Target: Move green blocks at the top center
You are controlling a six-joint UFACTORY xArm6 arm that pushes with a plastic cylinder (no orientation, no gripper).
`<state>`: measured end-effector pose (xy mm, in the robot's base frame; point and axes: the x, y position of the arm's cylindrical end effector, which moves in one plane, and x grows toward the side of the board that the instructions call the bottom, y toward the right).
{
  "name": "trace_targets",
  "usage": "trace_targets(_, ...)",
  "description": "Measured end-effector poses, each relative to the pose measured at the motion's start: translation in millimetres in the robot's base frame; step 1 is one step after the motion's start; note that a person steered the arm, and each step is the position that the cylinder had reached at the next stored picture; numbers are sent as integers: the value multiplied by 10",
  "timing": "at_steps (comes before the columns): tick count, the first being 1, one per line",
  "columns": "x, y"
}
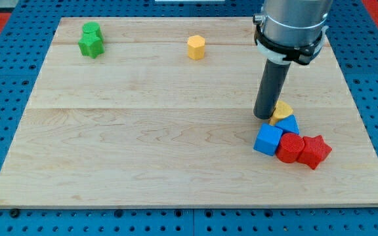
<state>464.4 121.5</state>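
Note:
Two green blocks sit touching at the view's top left: a green block [92, 29] behind and a green star [91, 44] in front. My tip [265, 116] is at the view's right, far from them. It stands just left of a yellow block [282, 111] and above a blue cube [268, 139]. The rod hangs from the arm's grey cuff [289, 29] at the view's top right.
A yellow hexagonal block [196, 47] stands at the top center. By my tip lies a cluster: a blue block [289, 124], a red block [289, 147] and a red star [314, 151]. The wooden board [143, 131] lies on a blue pegboard.

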Motion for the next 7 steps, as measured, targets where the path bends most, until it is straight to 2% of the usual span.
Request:
trace_targets(2, -266, -236)
trace_targets(5, -417, -452)
trace_targets(7, -579, -1598)
